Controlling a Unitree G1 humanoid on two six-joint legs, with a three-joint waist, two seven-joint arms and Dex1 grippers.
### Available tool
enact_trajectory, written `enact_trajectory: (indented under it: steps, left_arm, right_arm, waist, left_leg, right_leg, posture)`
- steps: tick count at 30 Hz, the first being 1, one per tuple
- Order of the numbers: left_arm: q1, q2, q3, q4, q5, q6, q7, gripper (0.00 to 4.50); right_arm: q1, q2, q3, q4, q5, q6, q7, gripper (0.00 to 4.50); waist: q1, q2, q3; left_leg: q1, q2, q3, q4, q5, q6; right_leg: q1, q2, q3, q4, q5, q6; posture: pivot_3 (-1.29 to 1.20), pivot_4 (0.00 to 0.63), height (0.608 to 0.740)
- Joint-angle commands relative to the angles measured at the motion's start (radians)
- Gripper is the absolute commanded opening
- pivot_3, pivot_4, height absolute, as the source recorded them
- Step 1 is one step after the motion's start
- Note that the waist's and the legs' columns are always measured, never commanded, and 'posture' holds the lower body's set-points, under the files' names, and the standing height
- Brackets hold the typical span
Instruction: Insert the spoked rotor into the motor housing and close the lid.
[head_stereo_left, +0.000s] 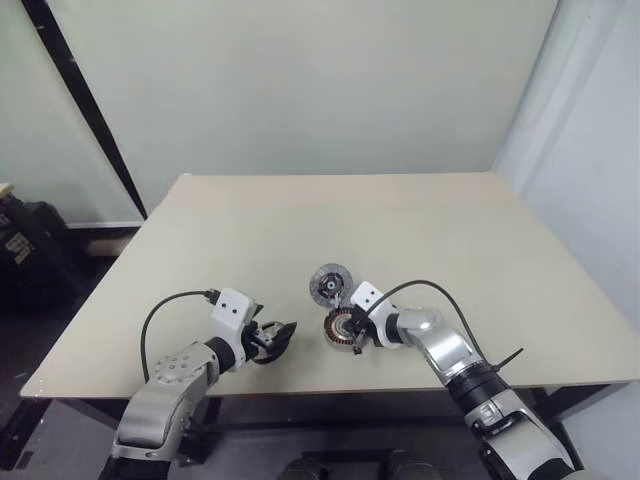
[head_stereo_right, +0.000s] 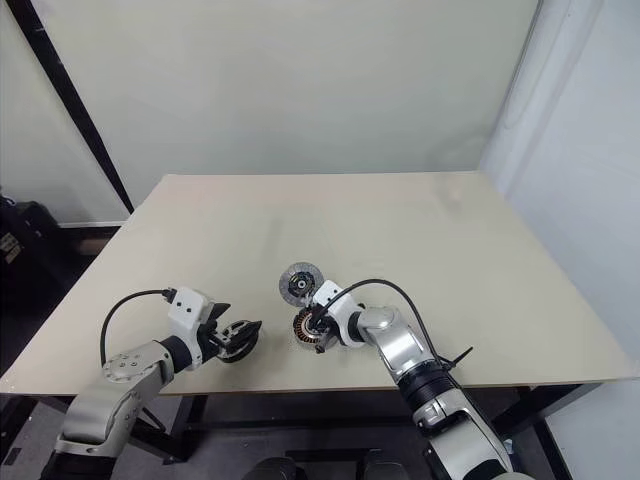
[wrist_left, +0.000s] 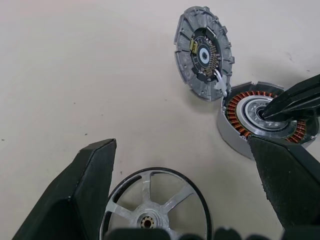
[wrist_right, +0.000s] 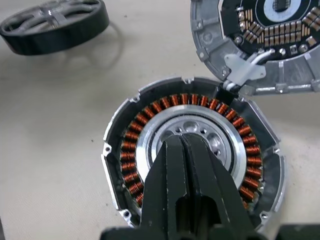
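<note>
The motor housing (wrist_right: 195, 165) lies open on the table, its copper winding ring around a silvery hub. The lid (wrist_left: 204, 52) stands tilted back from the housing's far rim, joined to it, with its patterned inner face showing. My right gripper (wrist_right: 182, 141) is shut, and its tips rest at the hub inside the housing. The spoked rotor (wrist_left: 152, 212), a black ring with silver spokes, lies flat on the table left of the housing. My left gripper (wrist_left: 181, 145) is open, a finger on each side of the rotor, with a gap at one side.
The tan table (head_stereo_left: 420, 230) stretches far behind the parts, and its front edge is close under both arms. A black bar (head_stereo_left: 90, 110) leans against the wall at the left. Dark cases (head_stereo_left: 25, 250) sit on the floor beyond the left edge.
</note>
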Motion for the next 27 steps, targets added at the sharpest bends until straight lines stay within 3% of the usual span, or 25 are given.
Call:
enact_trajectory:
  steps: [1,11,18,21,27]
  left_arm:
    - [-0.012,0.003,0.01,-0.023,0.01,-0.019,-0.004,4.5]
    - [-0.01,0.004,0.012,-0.024,0.01,-0.02,-0.006,4.5]
    - [-0.001,0.005,0.025,-0.03,0.001,-0.013,-0.003,4.5]
    - [0.002,0.006,0.027,-0.032,0.0,-0.01,-0.004,4.5]
    - [0.008,0.002,0.036,-0.038,-0.007,-0.006,0.001,4.5]
  right_arm:
    - [-0.015,-0.002,-0.024,-0.052,0.018,-0.006,-0.009,0.03]
    - [-0.005,-0.005,-0.112,-0.119,0.061,-0.023,-0.076,0.03]
    - [0.046,-0.029,-0.089,-0.16,0.054,-0.011,-0.065,0.03]
    - [0.059,-0.027,-0.095,-0.167,0.051,-0.038,-0.094,0.93]
    - [0.052,-0.043,-0.08,-0.183,0.057,-0.02,-0.071,3.13]
  waist:
    - [0.0,0.0,0.0]
    - [0.0,0.0,0.0]
    - [0.0,0.0,0.0]
    - [0.0,0.0,0.0]
    - [0.0,0.0,0.0]
  left_leg:
    - [0.0,0.0,0.0,0.0,0.0,0.0]
    - [0.0,0.0,0.0,0.0,0.0,0.0]
    - [0.0,0.0,0.0,-0.001,0.0,0.0]
    - [-0.001,0.0,0.0,0.0,0.0,0.0]
    - [0.0,0.0,0.001,0.0,0.0,0.0]
  right_leg:
    - [0.0,0.0,0.0,0.0,0.0,0.0]
    - [0.0,0.0,0.0,0.0,0.0,0.0]
    - [-0.001,0.0,0.0,0.0,0.0,0.0]
    - [-0.001,0.0,0.0,0.0,0.0,0.0]
    - [0.0,0.0,0.0,0.0,-0.001,-0.001]
  posture:
    - [0.0,0.0,0.74]
    - [0.0,0.0,0.74]
    - [0.0,0.0,0.74]
    - [0.0,0.0,0.74]
    - [0.0,0.0,0.74]
